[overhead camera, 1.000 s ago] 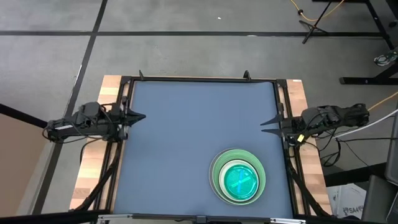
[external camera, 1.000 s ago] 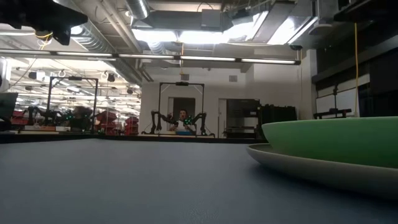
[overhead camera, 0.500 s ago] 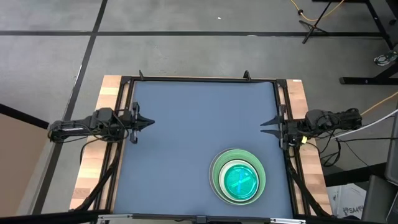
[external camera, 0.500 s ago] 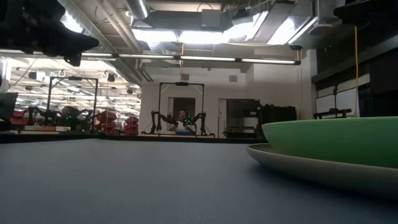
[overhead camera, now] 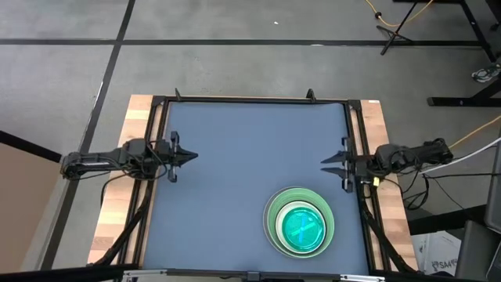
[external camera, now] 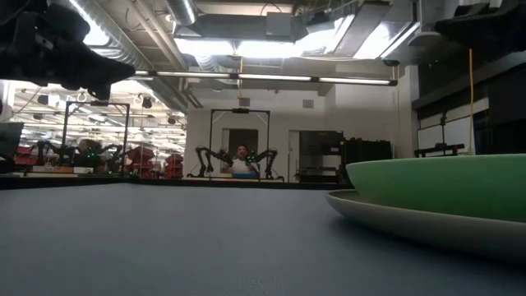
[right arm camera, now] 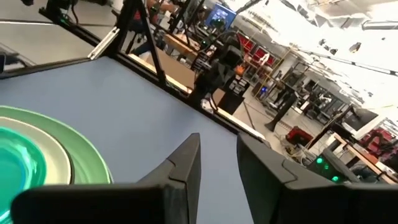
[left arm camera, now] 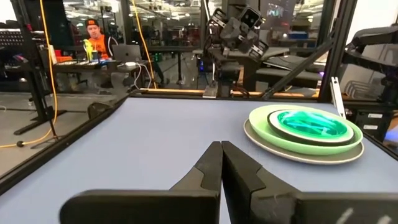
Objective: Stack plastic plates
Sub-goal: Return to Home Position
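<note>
The plastic plates sit in one stack (overhead camera: 300, 222) near the table's near right corner. A large grey plate (left arm camera: 273, 144) rests on the table, with a light green plate (external camera: 436, 185) on it, a black rim (left arm camera: 311, 134) above that, and translucent green-blue small plates (left arm camera: 305, 122) on top. My left gripper (overhead camera: 192, 155) hovers shut at the table's left edge, far from the stack. My right gripper (overhead camera: 324, 162) hovers open at the right edge, on the stack's far side.
A black frame (overhead camera: 250, 100) borders the blue table top, with wooden boards (overhead camera: 125, 204) outside it. The table's left half and far part (overhead camera: 235, 157) show only bare blue surface. A person (external camera: 240, 156) sits in the room far beyond the table.
My left gripper has moved from the left edge a little toward the table's right and near side, out over the blue surface. My right gripper has shifted slightly toward the near edge. The stack has stayed in place.
</note>
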### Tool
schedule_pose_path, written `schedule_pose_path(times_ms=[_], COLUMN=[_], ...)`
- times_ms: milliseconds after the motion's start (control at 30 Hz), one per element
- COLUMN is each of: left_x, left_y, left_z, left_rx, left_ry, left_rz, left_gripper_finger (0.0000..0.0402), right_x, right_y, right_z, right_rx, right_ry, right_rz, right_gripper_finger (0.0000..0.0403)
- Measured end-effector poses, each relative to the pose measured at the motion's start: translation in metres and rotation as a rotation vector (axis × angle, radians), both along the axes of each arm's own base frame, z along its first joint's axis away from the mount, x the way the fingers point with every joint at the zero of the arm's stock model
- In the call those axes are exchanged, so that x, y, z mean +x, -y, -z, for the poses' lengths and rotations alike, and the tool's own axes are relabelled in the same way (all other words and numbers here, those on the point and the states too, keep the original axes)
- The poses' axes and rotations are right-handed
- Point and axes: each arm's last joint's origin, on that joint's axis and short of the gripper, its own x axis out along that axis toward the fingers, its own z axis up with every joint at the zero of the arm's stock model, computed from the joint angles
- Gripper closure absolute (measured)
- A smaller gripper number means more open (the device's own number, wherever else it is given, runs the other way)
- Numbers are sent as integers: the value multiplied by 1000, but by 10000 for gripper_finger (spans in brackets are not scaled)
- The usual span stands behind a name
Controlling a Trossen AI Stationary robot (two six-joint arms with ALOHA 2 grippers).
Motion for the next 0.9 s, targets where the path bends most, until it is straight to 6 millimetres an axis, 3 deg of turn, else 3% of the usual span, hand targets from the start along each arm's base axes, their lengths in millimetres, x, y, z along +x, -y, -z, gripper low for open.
schedule_pose_path(times_ms=[900], left_x=[2], left_y=[0], left_z=[5], left_rx=[3], left_ry=[28], left_rz=[0], left_gripper_finger=[402], right_x=[13], right_y=[-1], right_z=[44], right_rx=[-35], right_ry=[54], right_rz=[82], right_gripper_finger=[304])
